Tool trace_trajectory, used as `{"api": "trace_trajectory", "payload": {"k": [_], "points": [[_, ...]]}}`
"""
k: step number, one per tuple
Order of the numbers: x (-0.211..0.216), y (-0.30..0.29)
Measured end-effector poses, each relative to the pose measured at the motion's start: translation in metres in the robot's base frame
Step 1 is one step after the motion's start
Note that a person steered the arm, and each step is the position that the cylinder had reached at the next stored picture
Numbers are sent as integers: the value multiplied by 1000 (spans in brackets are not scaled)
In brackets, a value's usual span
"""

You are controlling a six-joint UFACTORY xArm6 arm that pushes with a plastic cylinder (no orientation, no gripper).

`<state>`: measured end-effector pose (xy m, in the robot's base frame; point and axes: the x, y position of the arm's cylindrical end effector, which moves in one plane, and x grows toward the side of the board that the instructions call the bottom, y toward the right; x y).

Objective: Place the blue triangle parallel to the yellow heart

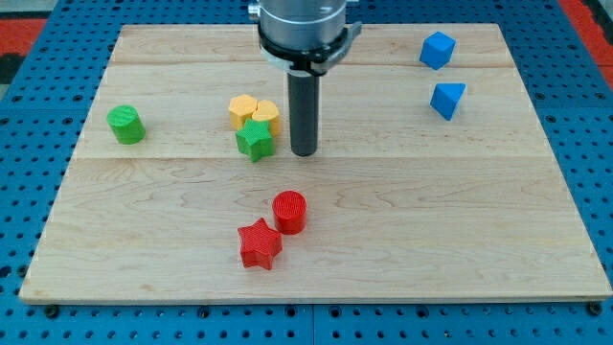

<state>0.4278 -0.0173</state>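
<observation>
The blue triangle [447,99] lies near the view's top right of the wooden board [402,220]. The yellow heart [265,116] sits left of centre, touching a yellow hexagon-like block [243,111] on its left and a green star [255,140] just below. My tip [304,151] rests on the board just right of the green star and the yellow heart, close to them but apart. It is far to the left of the blue triangle.
A blue cube-like block [437,50] lies above the blue triangle. A green cylinder [125,125] stands at the left. A red cylinder [289,212] and a red star [260,243] sit together below centre. Blue pegboard surrounds the board.
</observation>
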Motion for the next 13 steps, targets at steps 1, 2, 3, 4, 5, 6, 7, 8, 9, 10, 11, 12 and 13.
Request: {"api": "trace_trajectory", "payload": {"k": [1, 2, 3, 4, 5, 6, 7, 8, 9, 10, 11, 12, 13], "points": [[0, -32], [0, -90], [9, -146], [7, -146], [-11, -134], [-18, -160], [-18, -179], [-6, -135], [21, -128], [22, -128], [23, -128], [49, -85], [47, -21]]}}
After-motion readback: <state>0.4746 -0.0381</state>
